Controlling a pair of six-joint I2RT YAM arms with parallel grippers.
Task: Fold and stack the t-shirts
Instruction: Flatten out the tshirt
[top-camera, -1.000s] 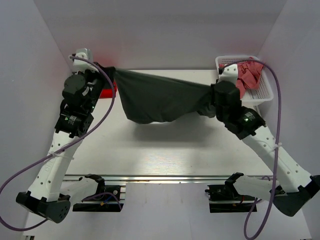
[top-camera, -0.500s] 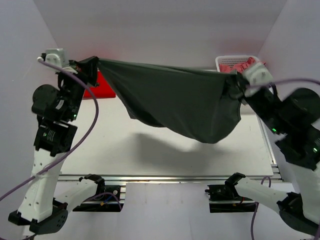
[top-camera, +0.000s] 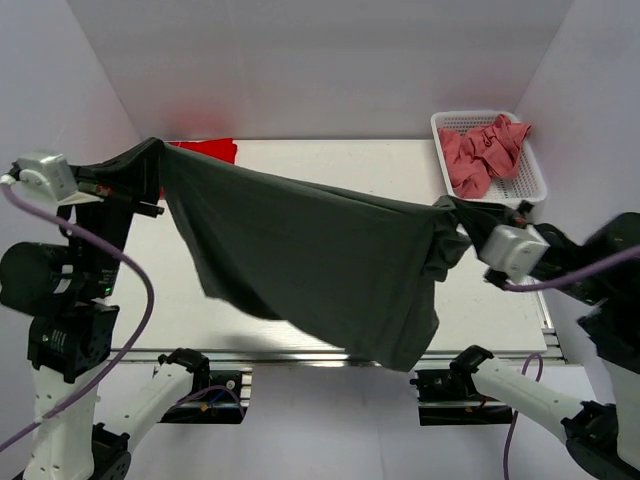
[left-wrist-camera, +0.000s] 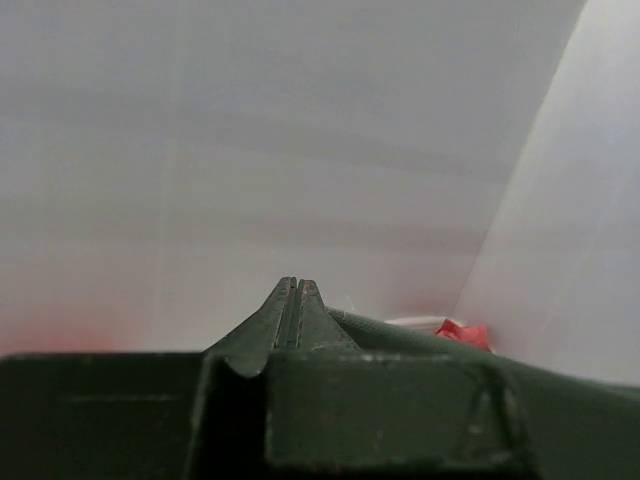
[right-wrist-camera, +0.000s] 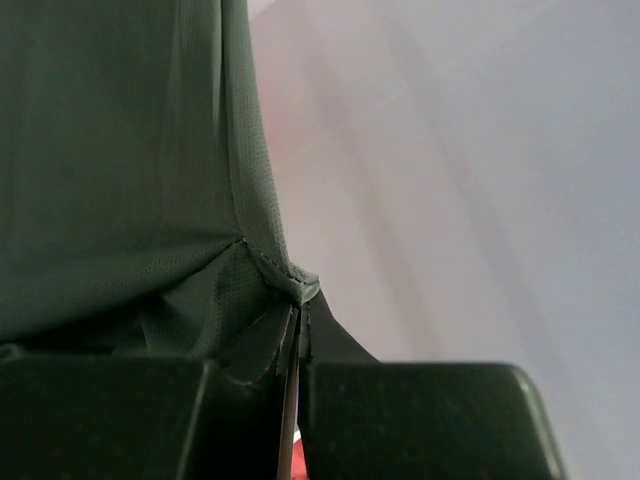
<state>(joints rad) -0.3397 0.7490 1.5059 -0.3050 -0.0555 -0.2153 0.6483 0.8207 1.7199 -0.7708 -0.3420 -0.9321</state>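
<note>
The dark grey t-shirt (top-camera: 320, 260) hangs spread in the air between both arms, sagging toward the front edge of the table. My left gripper (top-camera: 150, 165) is shut on its left corner, high at the left. My right gripper (top-camera: 462, 215) is shut on its right corner. The left wrist view shows the fingers pressed together (left-wrist-camera: 290, 300) with grey cloth (left-wrist-camera: 420, 340) running off right. The right wrist view shows the jaws closed on a bunched seam (right-wrist-camera: 295, 290). The red t-shirt (top-camera: 205, 150) lies at the back left of the table. Pink t-shirts (top-camera: 485, 150) fill the basket.
A white mesh basket (top-camera: 535, 180) stands at the back right of the white table (top-camera: 320, 160). White walls close in the back and both sides. An aluminium rail (top-camera: 300, 358) runs along the table's near edge.
Both arms have lifted and drawn back toward the front, pulling the dark grey t-shirt up and wide. It now hangs lower at the front and uncovers the back of the table.
</note>
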